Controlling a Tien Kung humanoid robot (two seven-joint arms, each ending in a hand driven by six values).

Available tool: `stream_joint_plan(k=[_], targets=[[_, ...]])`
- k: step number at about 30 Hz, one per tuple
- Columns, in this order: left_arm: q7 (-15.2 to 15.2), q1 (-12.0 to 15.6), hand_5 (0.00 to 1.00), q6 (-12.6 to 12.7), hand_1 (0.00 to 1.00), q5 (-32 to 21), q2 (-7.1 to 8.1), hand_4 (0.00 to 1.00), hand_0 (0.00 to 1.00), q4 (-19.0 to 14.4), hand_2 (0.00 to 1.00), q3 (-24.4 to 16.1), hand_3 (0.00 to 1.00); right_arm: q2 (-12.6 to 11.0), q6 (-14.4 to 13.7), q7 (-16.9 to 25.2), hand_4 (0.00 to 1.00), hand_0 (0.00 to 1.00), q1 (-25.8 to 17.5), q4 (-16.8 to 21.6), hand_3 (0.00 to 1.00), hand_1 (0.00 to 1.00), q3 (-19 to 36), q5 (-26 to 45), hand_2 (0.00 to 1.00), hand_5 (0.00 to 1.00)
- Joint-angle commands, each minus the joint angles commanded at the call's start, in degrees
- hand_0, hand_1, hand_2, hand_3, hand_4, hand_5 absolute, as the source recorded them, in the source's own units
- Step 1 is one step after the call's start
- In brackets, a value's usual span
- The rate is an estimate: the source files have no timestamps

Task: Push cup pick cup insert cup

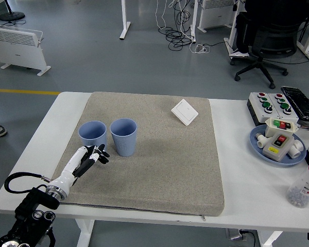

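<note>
Push stage | my left robot hand [94,155] unclenched, empty, touching pale-blue ribbed plastic cup [91,136] | matching second cup [123,136] just beyond | pick, insert pending

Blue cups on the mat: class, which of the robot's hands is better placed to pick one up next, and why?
Left. The left hand sits on the mat just in front of the left blue cup, fingers spread and holding nothing. No right arm is in view.

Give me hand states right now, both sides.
Left hand: open, holding nothing, fingers spread just below the left blue cup.
Right hand: not in view.
</note>
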Motion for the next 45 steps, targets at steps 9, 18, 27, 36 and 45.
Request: stream_joint_plan(k=[9,18,27,36,45], targets=[[-1.35,-3.99,0.998,0.59,0.485,-0.93,0.06,0.615,0.693,5.28,0.451,2.49,0.459,-0.02,0.12,0.11,0.105,0.694,0.01,0.00,0.545,0.596,-1.02,0.34,0.610,0.441],[-2.54,-7.38,0.998,1.11,0.483,-0.65,-0.05,0.612,0.693,10.05,0.450,3.74,0.456,0.04,0.19,0.11,0.104,0.693,-0.25,0.00,0.545,0.596,-1.76,0.66,0.610,0.441],[-3.18,-9.73,0.998,1.22,0.480,-0.35,0.34,0.604,0.694,14.05,0.448,4.25,0.455,0.16,0.32,0.17,0.103,0.693,-0.64,0.00,0.545,0.597,-2.39,0.77,0.610,0.441],[-4.03,-10.81,0.998,1.17,0.479,-0.01,0.10,0.595,0.694,15.40,0.447,4.04,0.452,0.26,0.34,0.20,0.102,0.694,-0.93,0.00,0.545,0.597,-3.06,0.43,0.610,0.441],[-4.88,-7.37,0.998,2.38,0.450,-0.80,2.26,0.584,0.478,6.94,0.437,4.73,0.444,0.34,0.05,0.40,0.101,0.694,-0.74,0.00,0.544,0.597,-2.47,1.59,0.609,0.441]])
